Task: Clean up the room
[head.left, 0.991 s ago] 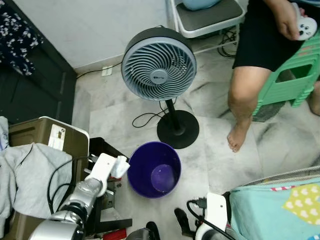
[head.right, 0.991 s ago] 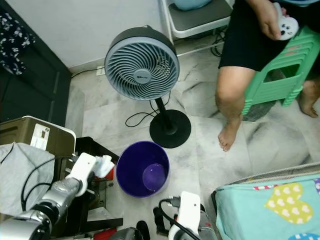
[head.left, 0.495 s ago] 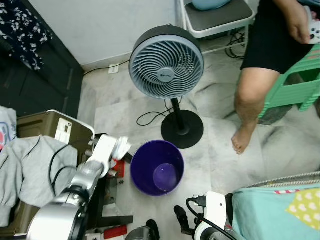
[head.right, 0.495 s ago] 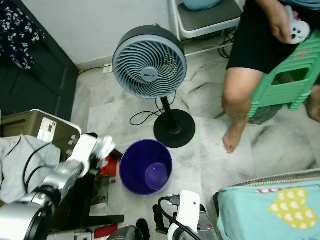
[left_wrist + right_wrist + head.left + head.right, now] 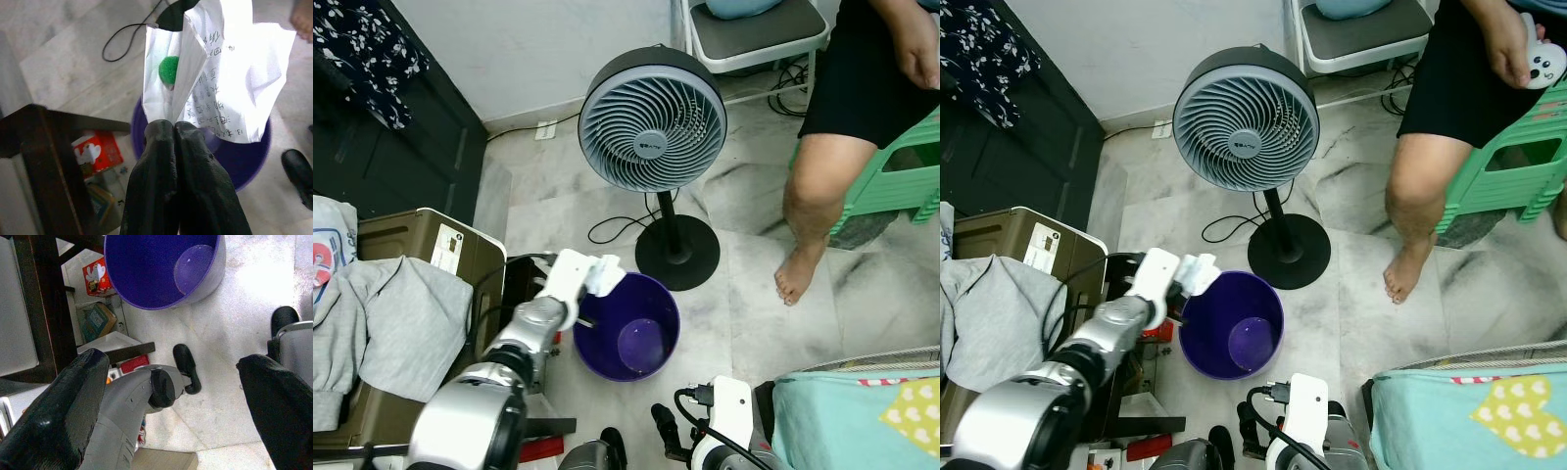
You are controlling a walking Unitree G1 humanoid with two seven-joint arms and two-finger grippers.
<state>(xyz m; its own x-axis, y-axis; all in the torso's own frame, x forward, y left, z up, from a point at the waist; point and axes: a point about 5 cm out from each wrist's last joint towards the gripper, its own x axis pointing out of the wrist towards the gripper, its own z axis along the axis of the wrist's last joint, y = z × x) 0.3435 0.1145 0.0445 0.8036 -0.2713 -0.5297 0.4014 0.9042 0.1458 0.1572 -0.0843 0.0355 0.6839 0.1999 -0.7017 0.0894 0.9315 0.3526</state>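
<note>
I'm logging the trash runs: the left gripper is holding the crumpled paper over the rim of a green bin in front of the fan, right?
Not quite: the bin is purple, not green, as the left eye view shows. The rest holds: the left gripper is shut on the crumpled paper over the bin's rim, and the bin stands in front of the fan.

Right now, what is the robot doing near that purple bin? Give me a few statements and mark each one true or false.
1. The left gripper has its fingers shut on a crumpled paper. True.
2. The paper is held at the rim of the purple bin. True.
3. The fan lies tipped over. False: it stands upright beyond the bin.
4. The right gripper holds a red box. False: its fingers are spread, holding nothing.
</note>
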